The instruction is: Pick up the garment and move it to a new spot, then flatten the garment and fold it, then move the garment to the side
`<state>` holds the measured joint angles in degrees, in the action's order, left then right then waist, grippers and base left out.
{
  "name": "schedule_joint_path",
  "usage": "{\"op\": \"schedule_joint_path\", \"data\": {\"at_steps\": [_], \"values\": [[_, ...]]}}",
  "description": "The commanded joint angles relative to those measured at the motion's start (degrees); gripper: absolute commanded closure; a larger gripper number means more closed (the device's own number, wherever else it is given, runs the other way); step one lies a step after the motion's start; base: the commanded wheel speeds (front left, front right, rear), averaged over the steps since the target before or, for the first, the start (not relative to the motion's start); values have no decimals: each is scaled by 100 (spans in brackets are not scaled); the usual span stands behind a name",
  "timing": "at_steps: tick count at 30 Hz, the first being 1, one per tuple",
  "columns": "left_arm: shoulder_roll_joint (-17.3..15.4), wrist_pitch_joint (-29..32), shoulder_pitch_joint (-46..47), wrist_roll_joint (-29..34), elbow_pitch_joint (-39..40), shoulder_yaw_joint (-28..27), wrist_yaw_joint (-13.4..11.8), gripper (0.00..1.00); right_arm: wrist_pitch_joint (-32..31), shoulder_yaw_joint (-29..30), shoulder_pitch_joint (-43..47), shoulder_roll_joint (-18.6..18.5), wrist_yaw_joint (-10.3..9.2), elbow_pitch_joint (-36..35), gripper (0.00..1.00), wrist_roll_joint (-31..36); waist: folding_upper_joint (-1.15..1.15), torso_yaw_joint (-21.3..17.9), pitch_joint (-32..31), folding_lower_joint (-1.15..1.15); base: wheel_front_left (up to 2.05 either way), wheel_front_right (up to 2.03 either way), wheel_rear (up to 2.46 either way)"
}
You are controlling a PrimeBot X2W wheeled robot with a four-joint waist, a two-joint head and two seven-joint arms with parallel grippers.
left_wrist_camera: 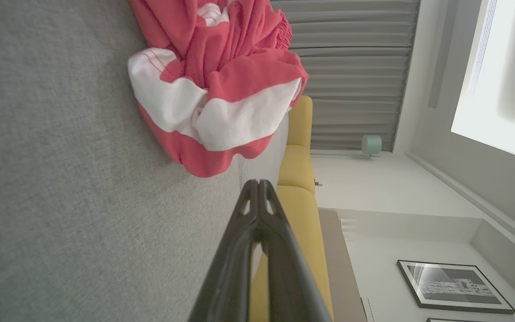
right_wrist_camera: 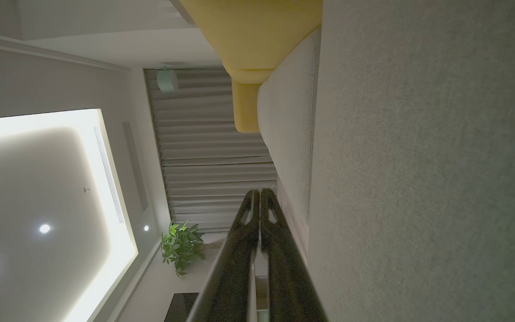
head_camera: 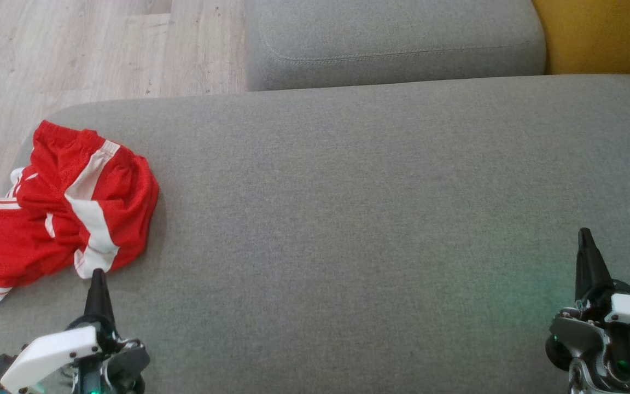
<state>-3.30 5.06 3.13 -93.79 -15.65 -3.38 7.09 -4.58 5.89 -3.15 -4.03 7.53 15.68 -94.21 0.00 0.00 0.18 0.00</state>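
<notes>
From where I sat, none of the task looked begun. The red and white shorts (head_camera: pixel 63 208) lay in a crumpled heap at the far left edge of the grey sofa cushion (head_camera: pixel 348 219), not lifted, flattened or folded. My left claw (head_camera: pixel 97 272) was pinched fully together and held nothing. Its tip pointed at the near hem and seemed just short of the cloth, though I could not be sure of a gap. My right claw (head_camera: pixel 584 232) was likewise closed and empty, well apart from the shorts (over bare cushion at the right). Pick-up, move, flattening, folding and setting aside all remained.
</notes>
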Motion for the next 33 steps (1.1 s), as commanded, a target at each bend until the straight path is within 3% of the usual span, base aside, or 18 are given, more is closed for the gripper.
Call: {"op": "schedule_joint_path", "data": {"at_steps": [1,23,24,33], "values": [[-55,36,293,51,167,-181,40,100,-58,-103,-288,-5,-4,-176,100,67,0,0,0,0,0,0,0],[-31,62,296,79,166,-214,40,100,-90,-63,-292,23,-4,-173,100,100,0,0,0,0,0,0,0],[16,42,1,10,-1,-21,1,0,-53,34,-1,33,0,6,0,53,0,0,0,0,0,0,0],[60,-37,-131,74,-320,82,-3,0,20,-84,187,68,0,291,0,97,0,1,5,0,0,0,0]]}}
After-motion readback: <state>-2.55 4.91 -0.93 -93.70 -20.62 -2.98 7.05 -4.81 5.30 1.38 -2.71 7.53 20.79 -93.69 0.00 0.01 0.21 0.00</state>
